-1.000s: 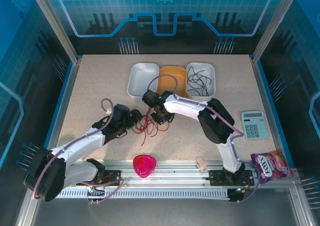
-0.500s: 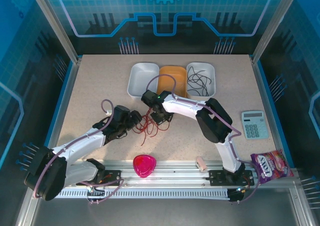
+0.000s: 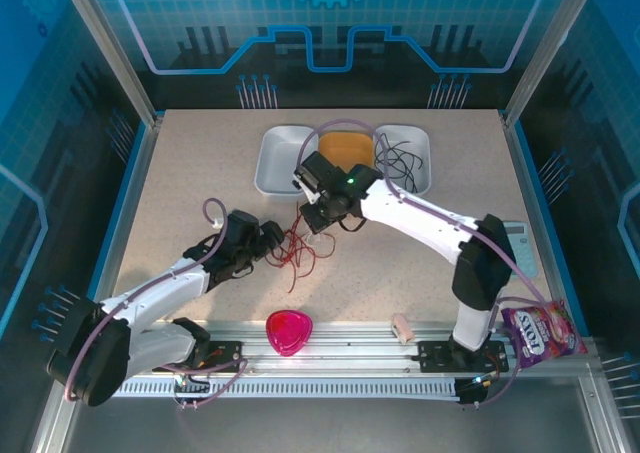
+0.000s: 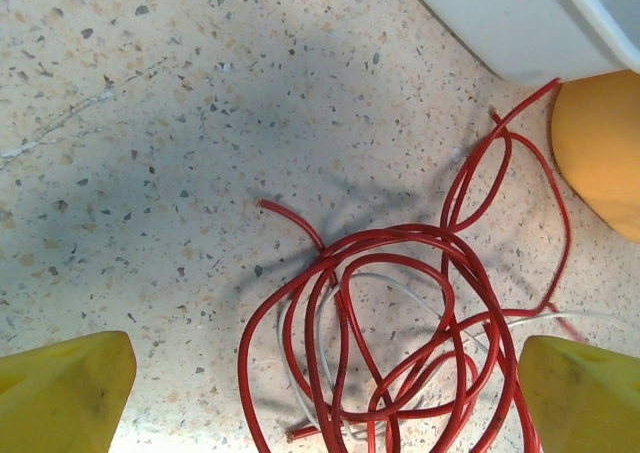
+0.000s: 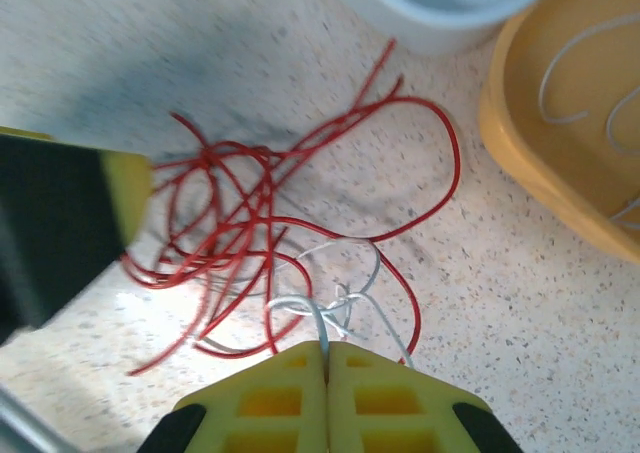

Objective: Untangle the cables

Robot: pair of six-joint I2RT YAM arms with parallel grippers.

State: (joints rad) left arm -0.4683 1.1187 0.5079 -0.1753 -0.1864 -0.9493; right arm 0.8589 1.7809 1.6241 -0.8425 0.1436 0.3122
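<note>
Now the white wire (image 5: 340,298) draws away from the reds (image 4: 400,273).
We find the right gripper (image 5: 326,351) raised toward the trays (image 3: 262,163), pinching that wire; the left gripper (image 4: 325,383) is spread above them.

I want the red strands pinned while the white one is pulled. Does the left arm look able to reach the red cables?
Probably yes: the left gripper hangs open directly over the red cables, with nothing between them.
</note>
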